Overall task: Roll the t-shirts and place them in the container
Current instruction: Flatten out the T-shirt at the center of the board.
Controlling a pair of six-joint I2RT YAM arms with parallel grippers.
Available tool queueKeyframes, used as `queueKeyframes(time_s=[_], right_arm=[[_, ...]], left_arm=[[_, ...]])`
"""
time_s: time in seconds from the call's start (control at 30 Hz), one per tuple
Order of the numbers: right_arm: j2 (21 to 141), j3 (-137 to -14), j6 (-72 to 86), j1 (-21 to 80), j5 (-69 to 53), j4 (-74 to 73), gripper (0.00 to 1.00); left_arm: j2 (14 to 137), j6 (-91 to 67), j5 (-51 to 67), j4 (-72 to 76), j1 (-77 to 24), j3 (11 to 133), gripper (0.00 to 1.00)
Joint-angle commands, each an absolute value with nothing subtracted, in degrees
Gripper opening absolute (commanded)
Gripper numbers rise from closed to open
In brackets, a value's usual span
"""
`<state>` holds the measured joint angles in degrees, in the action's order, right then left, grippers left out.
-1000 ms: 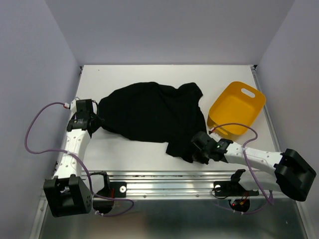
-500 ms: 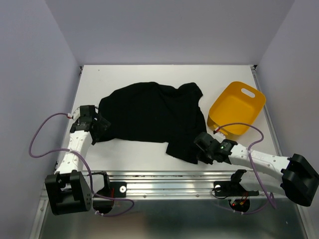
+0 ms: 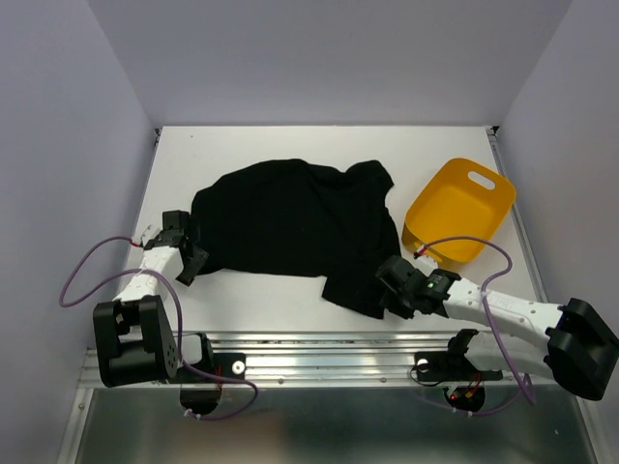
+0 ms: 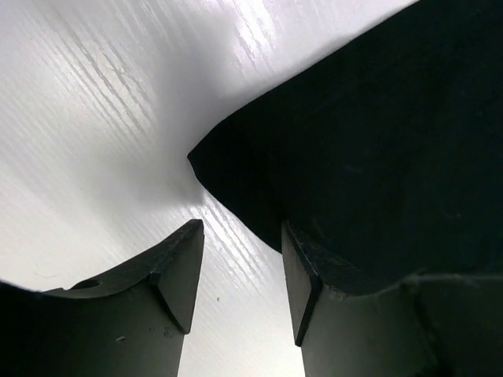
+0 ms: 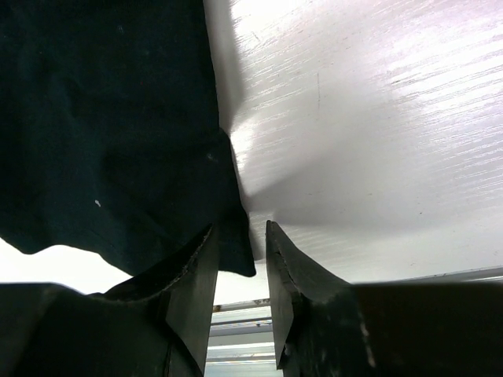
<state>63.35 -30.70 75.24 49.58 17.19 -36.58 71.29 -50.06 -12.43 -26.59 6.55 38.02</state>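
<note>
Since rolling needs a flat start, the t-shirt (image 3: 290, 217) lies spread mid-tabletop (image 3: 290, 145), rumpled at its near right corner. At its left corner the left claw (image 4: 240, 236) stands open, gripping nothing. The right claw (image 5: 240, 232) is narrowly parted, hem in the gap, apparently unpinched. The yellow tub (image 3: 455, 208) sits aside.

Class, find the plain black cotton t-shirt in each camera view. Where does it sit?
Top external: black cotton t-shirt spread mid-table.
Left wrist: t-shirt fills the upper right.
Right wrist: t-shirt fills the upper left.
Shared landmark: the white table beside its edge.
</note>
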Motion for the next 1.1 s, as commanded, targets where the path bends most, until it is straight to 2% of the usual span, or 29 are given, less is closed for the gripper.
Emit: queueKeyframes(time_s=[0.0, 0.1, 0.17, 0.2, 0.23, 0.3, 0.33, 0.4, 0.43, 0.47, 0.57, 0.63, 0.73, 0.93, 0.97, 1.07], right_arm=[[62.84, -31.64, 75.24, 49.83, 18.9, -37.01, 0.37], [64.07, -31.38, 74.53, 49.83, 17.93, -35.68, 0.43], [66.08, -31.38, 73.13, 49.83, 17.23, -33.58, 0.43], [66.96, -31.46, 72.78, 49.83, 16.7, -32.97, 0.43], [68.97, -31.99, 71.82, 49.83, 16.53, -31.83, 0.43], [70.92, -32.69, 70.85, 49.83, 16.52, -30.77, 0.4], [72.67, -33.48, 69.62, 49.83, 16.61, -29.54, 0.3], [74.26, -34.45, 68.39, 49.83, 17.13, -28.13, 0.18], [75.14, -35.06, 67.42, 49.83, 17.57, -26.99, 0.05], [76.89, -36.55, 66.8, 49.14, 18.27, -26.55, 0.01], [79.88, -39.19, 61.28, 45.45, 19.07, -22.95, 0.01], [83.13, -42.7, 55.93, 39.22, 18.99, -20.05, 0.01], [87.18, -50.25, 48.46, 31.67, 16.44, -17.05, 0.01], [92.28, -74.3, 37.81, 28.48, 15.64, -18.54, 0.01], [92.98, -76.79, 37.27, 27.87, 15.73, -18.98, 0.01], [92.47, -81.81, 36.39, 26.64, 14.68, -20.04, 0.01]], left_arm=[[73.38, -50.28, -12.4, -21.29, 6.94, 35.69, 0.57], [76.63, -49.57, -10.9, -17.41, 7.03, 34.72, 0.61], [78.48, -49.31, -10.29, -16.27, 6.94, 34.98, 0.55], [80.23, -49.13, -9.85, -15.56, 6.94, 35.15, 0.49], [80.94, -48.78, -9.5, -14.95, 6.94, 35.33, 0.33], [82.87, -48.43, -8.88, -13.71, 6.94, 35.86, 0.14], [83.58, -48.17, -8.79, -13.62, 6.94, 36.82, 0.0], [85.6, -47.73, -8.01, -13.71, 6.94, 37.96, 0.0], [86.13, -47.55, -7.91, -13.8, 6.94, 38.58, 0.0], [87.0, -47.29, -7.82, -13.54, 6.94, 40.15, 0.0], [88.85, -46.24, -8.44, -13.62, 6.94, 45.41, 0.0], [91.66, -45.62, -9.23, -14.85, 6.94, 49.64, 0.0], [96.14, -43.25, -8.44, -20.02, 6.86, 63.66, 0.0], [98.44, -38.59, -8.88, -26.09, 6.94, 81.54, 0.0], [98.52, -37.97, -8.79, -28.45, 6.94, 86.52, 0.0], [96.87, -36.22, -8.18, -30.76, 6.94, 91.65, 0.0]])
